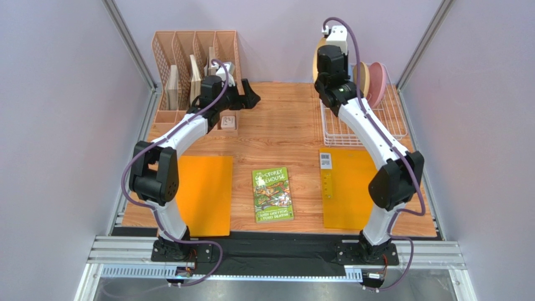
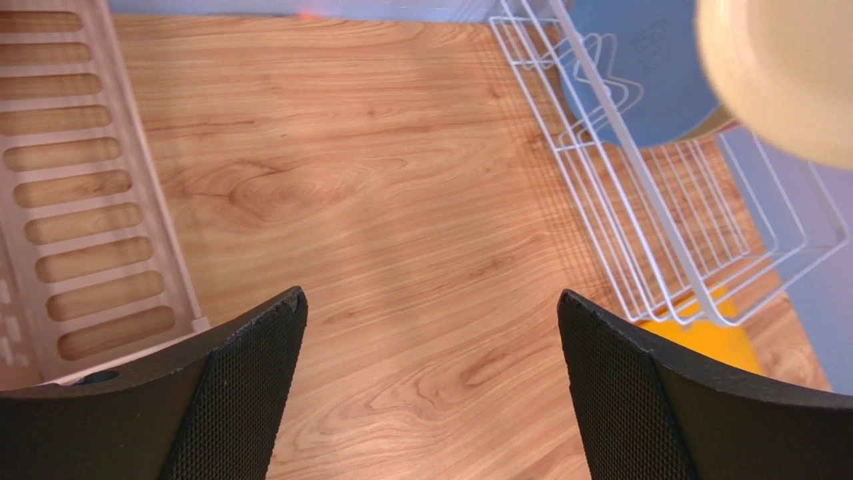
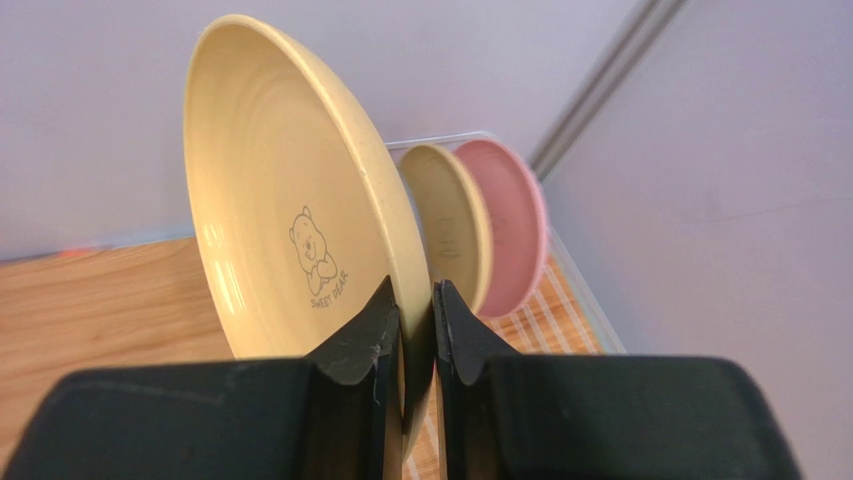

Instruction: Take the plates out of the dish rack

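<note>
The right gripper [image 3: 415, 300] is clamped on the near rim of a yellow plate [image 3: 290, 200] printed with a small bear. The plate stands on edge, its bowl facing left. Behind it, a cream plate [image 3: 451, 220] and a pink plate [image 3: 511, 230] stand upright in the dish rack [image 3: 556, 315].

From above, the right arm reaches over the white wire rack at the table's [image 1: 276, 125] far right. The left gripper [image 1: 250, 95] hovers beside the pinkish slotted organizer [image 1: 194, 56]. A paperback [image 1: 272, 194] lies between two orange mats [image 1: 204, 188] nearer the bases.

The left wrist camera shows its jaws spread wide over bare wood, grasping nothing. A blue plate [image 2: 641, 70] sits in the rack, and the yellow one appears raised above the wires.

The step in hand looks like lifting out the first plate. The next move calls for carrying it clear of the wires without knocking its neighbours, then passing it to the left gripper.
</note>
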Motion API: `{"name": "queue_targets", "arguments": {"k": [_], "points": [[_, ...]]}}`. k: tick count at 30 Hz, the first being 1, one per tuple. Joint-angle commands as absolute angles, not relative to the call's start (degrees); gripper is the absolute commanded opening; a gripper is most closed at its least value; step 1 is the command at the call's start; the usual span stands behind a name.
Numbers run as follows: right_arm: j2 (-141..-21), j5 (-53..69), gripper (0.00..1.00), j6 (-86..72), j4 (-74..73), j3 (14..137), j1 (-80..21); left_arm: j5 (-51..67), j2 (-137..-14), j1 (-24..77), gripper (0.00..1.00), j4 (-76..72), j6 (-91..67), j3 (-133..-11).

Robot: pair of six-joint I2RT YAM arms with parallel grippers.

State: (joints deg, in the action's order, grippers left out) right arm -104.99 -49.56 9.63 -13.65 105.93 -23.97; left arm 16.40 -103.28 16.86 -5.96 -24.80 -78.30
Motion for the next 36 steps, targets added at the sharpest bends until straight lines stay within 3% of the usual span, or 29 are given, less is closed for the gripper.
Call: {"name": "queue_targets", "arguments": {"k": [1, 5, 11, 29, 31, 35, 36], "points": [[-100.3, -32.1, 0.0, -4.6, -22.3, 100.0, -23.8, 21.5, -100.2, 17.1, 1.0, -12.4, -28.4, -78.0], [-95.6, -12.9, 0.0, -14.0, -21.9, 93.3, -20.7, 24.8, -100.7, 17.1, 0.99, -16.1, -31.2, -77.4], [-92.6, 2.0, 0.0, -21.5, -14.2, 86.0, -17.2, 28.9, -102.7, 17.1, 0.96, -21.5, -36.4, -77.0], [-90.6, 17.3, 0.0, -34.2, 1.4, 74.6, -13.5, 29.3, -107.5, 17.1, 0.89, -28.6, -42.2, -75.5], [-91.0, 19.7, 0.0, -36.9, 4.0, 74.0, -12.9, 29.7, -108.2, 17.1, 0.8, -29.4, -43.1, -75.4], [-92.5, 24.4, 0.0, -39.0, 6.1, 73.9, -12.0, 32.3, -109.6, 17.1, 0.41, -34.0, -46.0, -75.6], [-92.9, 24.8, 0.0, -39.0, 6.2, 74.0, -12.0, 33.1, -110.0, 17.1, 0.25, -34.8, -46.7, -75.9]]}}
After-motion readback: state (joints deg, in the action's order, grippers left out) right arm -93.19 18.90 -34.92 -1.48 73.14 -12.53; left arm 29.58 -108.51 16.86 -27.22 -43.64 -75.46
